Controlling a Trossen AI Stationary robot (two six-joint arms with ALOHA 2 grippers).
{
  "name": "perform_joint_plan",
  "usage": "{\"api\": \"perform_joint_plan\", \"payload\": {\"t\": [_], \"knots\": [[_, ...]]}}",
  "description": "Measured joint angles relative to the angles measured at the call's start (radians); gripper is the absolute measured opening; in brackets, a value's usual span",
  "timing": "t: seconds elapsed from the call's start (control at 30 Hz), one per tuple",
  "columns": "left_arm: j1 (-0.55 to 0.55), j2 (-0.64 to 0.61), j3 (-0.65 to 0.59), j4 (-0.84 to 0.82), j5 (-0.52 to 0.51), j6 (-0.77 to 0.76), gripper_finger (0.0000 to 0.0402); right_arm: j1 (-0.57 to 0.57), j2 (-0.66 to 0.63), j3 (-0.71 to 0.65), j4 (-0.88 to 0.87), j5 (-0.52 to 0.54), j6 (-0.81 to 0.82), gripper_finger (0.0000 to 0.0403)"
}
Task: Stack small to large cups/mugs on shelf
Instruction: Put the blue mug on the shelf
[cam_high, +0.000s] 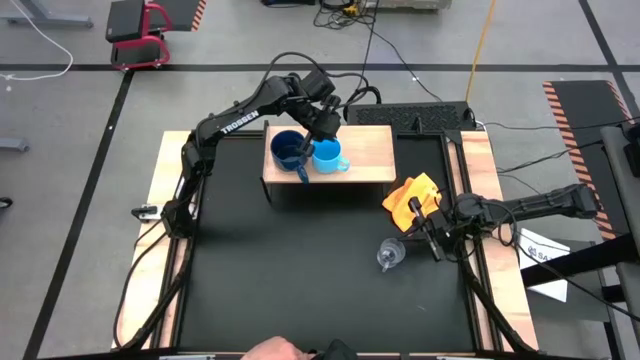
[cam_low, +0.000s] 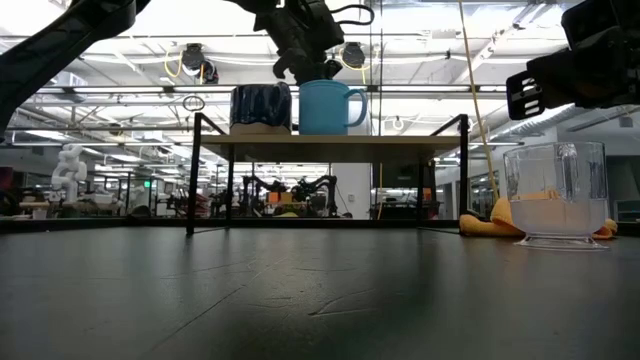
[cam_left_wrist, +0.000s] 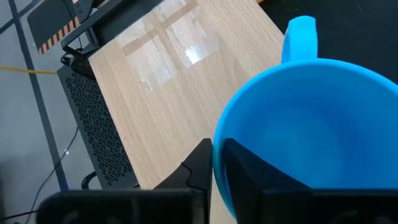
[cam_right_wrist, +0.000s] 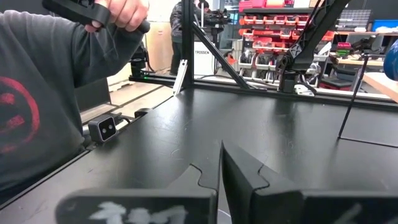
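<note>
Right now the left gripper (cam_left_wrist: 211, 163) is pinching the rim of the sky-blue mug (cam_high: 328, 155), one finger inside the wall and one outside, which looks like the sensible hold for setting a cup down upright without tipping it. That mug stands on the shelf (cam_high: 370, 150), mouth up, long axis vertical, handle pointing away from the navy mug (cam_high: 286, 148), which sits just beside it on the same top board. My guess is they're side by side because the sky-blue one has only just landed there, not yet nested into anything. The glass cup (cam_high: 390, 254) is off the shelf, down on the black table in front of it and toward the right arm's side, upright, near the orange cloth (cam_high: 413, 197). The right gripper (cam_high: 432, 240) waits just beside that glass, fingers pressed together, holding nothing. A person (cam_right_wrist: 37, 93) shows beyond the table.
</note>
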Motion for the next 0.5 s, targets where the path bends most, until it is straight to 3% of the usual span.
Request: {"api": "perform_joint_plan", "payload": {"t": [0.17, 0.5], "knots": [[0.0, 0.001, 0.0, -0.008, 0.008, -0.013, 0.0054, 0.0, 0.0, 0.0, 0.0, 0.0, -0.001, 0.0009], [0.0, 0.002, -0.001, 0.0, 0.009, -0.022, 0.0125, 0.0, 0.0, 0.0, 0.0, 0.0, -0.002, 0.0009]]}}
